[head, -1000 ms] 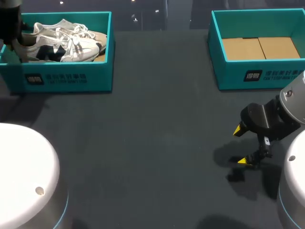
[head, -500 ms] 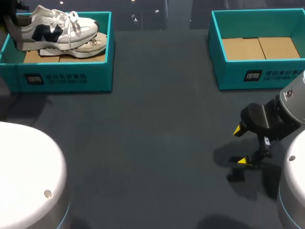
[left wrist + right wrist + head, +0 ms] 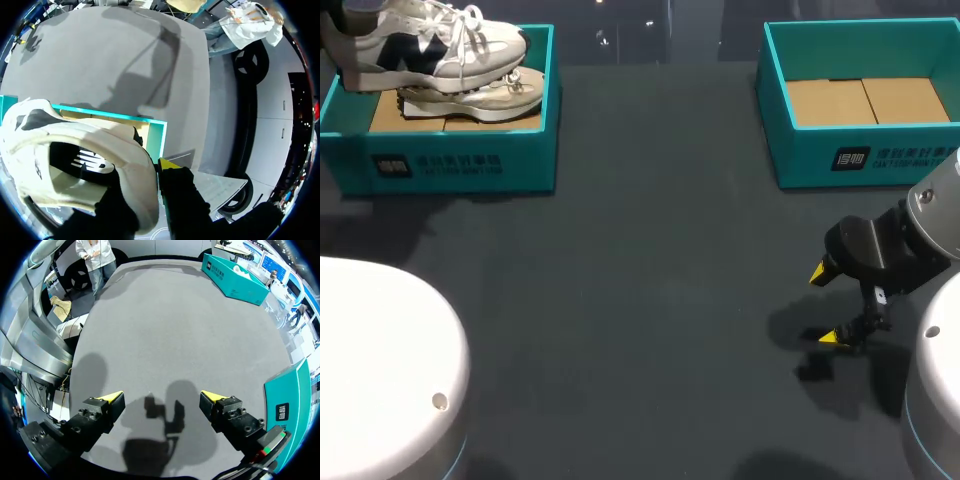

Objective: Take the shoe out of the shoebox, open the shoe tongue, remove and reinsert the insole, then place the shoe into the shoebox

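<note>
A white shoe with dark side panels [image 3: 430,45] hangs above the left teal shoebox [image 3: 450,160], toe pointing right. My left gripper [image 3: 145,175] is shut on its heel collar, one finger inside the shoe and one yellow-tipped finger [image 3: 167,164] outside. In the left wrist view the shoe [image 3: 90,145] fills the foreground, with the shoebox [image 3: 150,131] below it. A second white shoe [image 3: 480,95] lies in the box. My right gripper [image 3: 825,305] stands open over bare table at the right, nothing between its fingers [image 3: 162,398].
A second teal shoebox [image 3: 865,155] with a cardboard bottom stands at the back right, beyond my right gripper [image 3: 287,405]. Dark grey table spreads between the two boxes.
My left gripper has lifted the shoe up out of the left shoebox, uncovering the second shoe under it. The right arm has not moved.
</note>
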Controlling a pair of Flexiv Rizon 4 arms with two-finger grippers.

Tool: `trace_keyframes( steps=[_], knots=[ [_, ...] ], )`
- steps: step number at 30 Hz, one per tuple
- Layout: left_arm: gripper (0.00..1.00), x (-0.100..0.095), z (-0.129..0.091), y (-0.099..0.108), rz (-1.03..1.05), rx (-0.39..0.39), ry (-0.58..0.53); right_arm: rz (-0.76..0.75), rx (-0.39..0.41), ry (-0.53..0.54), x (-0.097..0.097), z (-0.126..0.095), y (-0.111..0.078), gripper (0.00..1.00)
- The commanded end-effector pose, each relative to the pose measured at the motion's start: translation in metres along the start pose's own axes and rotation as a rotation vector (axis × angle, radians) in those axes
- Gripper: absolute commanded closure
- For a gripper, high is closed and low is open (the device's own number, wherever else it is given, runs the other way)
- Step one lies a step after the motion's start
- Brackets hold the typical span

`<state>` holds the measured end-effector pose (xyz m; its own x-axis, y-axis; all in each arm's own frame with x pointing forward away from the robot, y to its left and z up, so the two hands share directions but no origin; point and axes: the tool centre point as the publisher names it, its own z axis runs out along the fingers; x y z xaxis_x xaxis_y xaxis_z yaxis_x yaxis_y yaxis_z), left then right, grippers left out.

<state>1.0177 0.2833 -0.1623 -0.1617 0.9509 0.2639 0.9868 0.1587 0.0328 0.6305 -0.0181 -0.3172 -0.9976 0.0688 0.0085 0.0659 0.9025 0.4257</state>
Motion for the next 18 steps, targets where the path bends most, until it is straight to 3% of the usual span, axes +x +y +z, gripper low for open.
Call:
trace_keyframes(
  steps=[1, 8, 18],
  knots=[
    [1.00, 0.002, -0.001, -0.005, 0.000, -0.015, -0.005, 0.000, 0.002, -0.004, 0.002, 0.000, 0.000, 0.00],
    [1.00, 0.002, -0.001, -0.005, 0.000, -0.015, -0.005, 0.000, 0.002, -0.004, 0.002, 0.000, 0.000, 0.00],
    [1.00, 0.011, -0.031, -0.084, 0.024, -0.032, -0.028, 0.000, 0.002, -0.004, 0.002, 0.000, 0.000, 0.00]
  ],
)
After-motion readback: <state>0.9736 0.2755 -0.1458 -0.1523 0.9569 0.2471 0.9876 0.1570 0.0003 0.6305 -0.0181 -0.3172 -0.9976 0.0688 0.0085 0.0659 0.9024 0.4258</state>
